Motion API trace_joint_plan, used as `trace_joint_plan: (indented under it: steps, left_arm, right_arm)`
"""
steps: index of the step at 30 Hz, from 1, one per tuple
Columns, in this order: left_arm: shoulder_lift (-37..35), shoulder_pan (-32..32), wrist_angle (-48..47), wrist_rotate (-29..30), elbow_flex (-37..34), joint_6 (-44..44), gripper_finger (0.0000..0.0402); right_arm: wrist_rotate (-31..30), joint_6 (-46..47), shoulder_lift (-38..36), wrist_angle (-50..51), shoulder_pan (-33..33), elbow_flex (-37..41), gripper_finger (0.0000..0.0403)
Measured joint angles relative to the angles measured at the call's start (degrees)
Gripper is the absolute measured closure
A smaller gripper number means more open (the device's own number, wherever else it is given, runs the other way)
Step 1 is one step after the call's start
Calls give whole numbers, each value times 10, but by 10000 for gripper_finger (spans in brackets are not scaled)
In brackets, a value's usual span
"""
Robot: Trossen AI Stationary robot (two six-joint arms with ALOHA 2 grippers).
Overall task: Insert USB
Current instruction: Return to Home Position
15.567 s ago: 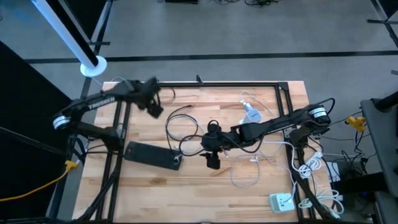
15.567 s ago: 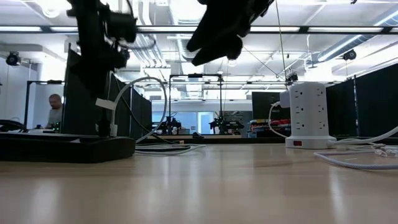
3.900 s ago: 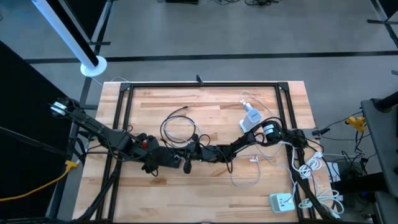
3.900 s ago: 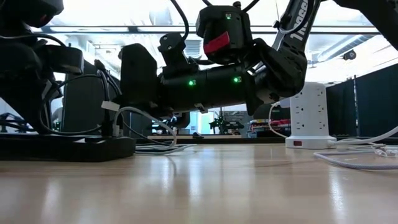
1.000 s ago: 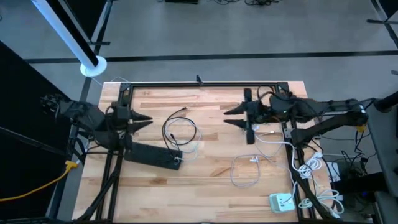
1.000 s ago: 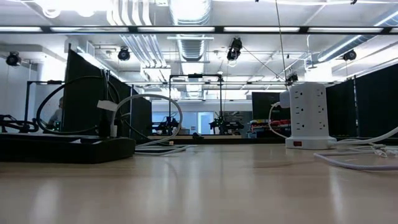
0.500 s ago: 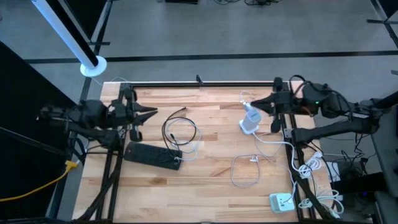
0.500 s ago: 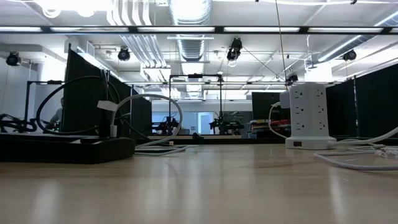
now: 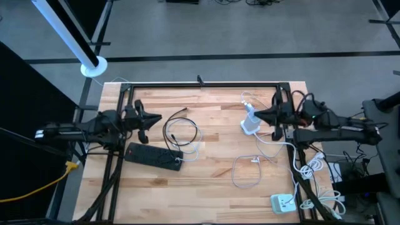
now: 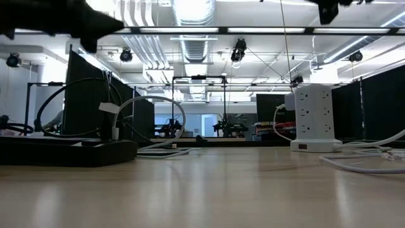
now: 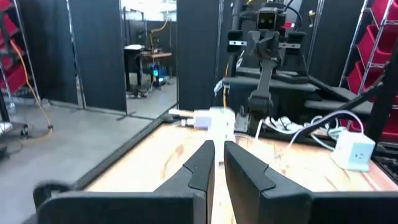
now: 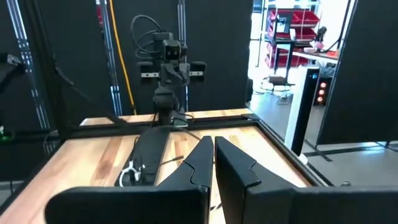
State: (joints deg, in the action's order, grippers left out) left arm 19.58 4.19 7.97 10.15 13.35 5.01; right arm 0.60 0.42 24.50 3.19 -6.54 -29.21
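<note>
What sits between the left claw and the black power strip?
Nothing visible does. The left claw hovers over bare table just beside the strip; the black cable loop lies off to one side.

So the surface (image 9: 212,181) is pale wood planks with a black frame (image 9: 206,83) running along its edges. Toward the left edge there's a black outlet extension (image 9: 154,156) lying flat at a slight angle, and just beside it a black cable (image 9: 166,131) curled in a loose loop. Over by the right edge a white tower strip (image 9: 251,122) stands upright. A white cable (image 9: 235,177) loops near the middle-right, and a white adapter (image 9: 281,202) sits near a right corner.
</note>
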Motion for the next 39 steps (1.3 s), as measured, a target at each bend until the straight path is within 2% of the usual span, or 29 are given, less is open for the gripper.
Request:
trace_joint_plan:
  steps: [5,11,14,20,29,39]
  left_arm:
    - [-85,0,-14,2,-46,-17,378]
    - [-196,-1,-148,3,-81,-11,378]
    - [-190,-6,-166,-5,-83,0,378]
    - [-194,-45,-147,-8,-99,20,378]
    - [-194,-124,-129,41,-103,11,378]
    - [-172,-125,-129,44,-103,0,378]
  right_arm:
    - [-1,51,-40,-46,0,50,403]
    - [-6,47,-101,-48,0,79,403]
    - [-13,36,-141,-95,0,114,403]
    - [-36,92,-190,-191,3,209,403]
    - [-35,128,-188,-203,17,283,403]
    - [-30,159,-182,-43,17,286,403]
